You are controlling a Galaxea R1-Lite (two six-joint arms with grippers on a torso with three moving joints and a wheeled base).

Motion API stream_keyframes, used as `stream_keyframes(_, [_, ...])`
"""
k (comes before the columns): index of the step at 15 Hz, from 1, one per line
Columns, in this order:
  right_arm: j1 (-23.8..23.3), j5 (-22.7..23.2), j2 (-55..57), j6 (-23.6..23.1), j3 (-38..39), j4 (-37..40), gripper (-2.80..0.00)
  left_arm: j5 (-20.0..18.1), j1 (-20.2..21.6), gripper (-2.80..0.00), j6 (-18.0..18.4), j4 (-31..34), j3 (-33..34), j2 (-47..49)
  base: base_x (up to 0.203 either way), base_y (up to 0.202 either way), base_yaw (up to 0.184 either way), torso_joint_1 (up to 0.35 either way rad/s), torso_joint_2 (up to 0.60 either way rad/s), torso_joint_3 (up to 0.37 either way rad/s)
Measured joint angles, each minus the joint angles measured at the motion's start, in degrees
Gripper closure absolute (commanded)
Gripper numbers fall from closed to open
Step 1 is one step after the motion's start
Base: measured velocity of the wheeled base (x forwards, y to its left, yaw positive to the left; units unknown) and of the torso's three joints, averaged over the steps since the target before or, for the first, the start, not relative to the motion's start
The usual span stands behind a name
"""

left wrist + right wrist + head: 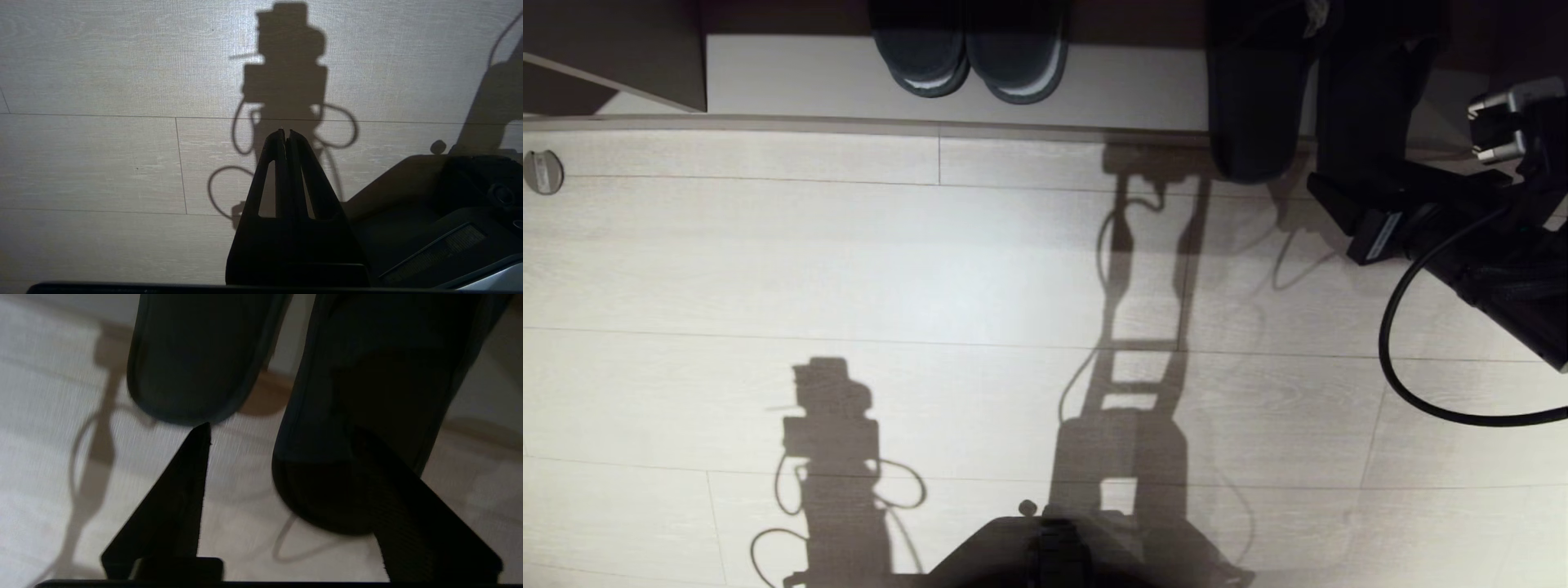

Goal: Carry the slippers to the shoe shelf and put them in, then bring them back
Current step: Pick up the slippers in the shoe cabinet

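The two grey-blue slippers [1252, 106] lie side by side at the right of the shoe shelf [792, 82]. Their toes rest on its pale base board and their heels hang out over the floor. My right gripper [1347, 175] is at their heels and stands open. In the right wrist view one fingertip [202, 435] is just short of the left slipper [196, 355]. The other finger lies over the right slipper [367, 388], whose heel sits between the fingers of the right gripper [281, 430]. My left gripper [286, 131] hangs shut and empty over bare floor.
Another pair of slippers with whitish lining [968, 57] stands on the shelf board further left. An upright divider panel [613, 49] closes the far left. A black cable [1396, 359] loops under the right arm. A round floor fitting [543, 171] sits at the left edge.
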Motion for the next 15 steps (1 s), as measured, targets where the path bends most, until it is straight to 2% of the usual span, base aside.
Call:
stream_keyframes(3, [0.0,0.3,3.1,-0.6,-5.7,-1.7,-2.80,0.0,0.0,0.00,0.0,0.0,0.0,0.0,0.000,0.000,0.000,0.000,0.00,0.000])
stream_keyframes(7, [0.0,0.0,7.5,-0.6,-12.5,-8.4,-2.80,0.0,0.0,0.00,0.0,0.0,0.0,0.0,0.000,0.000,0.000,0.000,0.00,0.000])
stream_keyframes(15, [1.3,-0.2,15.3,-0.7,-20.7,-16.4,-2.80,0.0,0.0,0.00,-0.1,0.0,0.0,0.0,0.000,0.000,0.000,0.000,0.00,0.000])
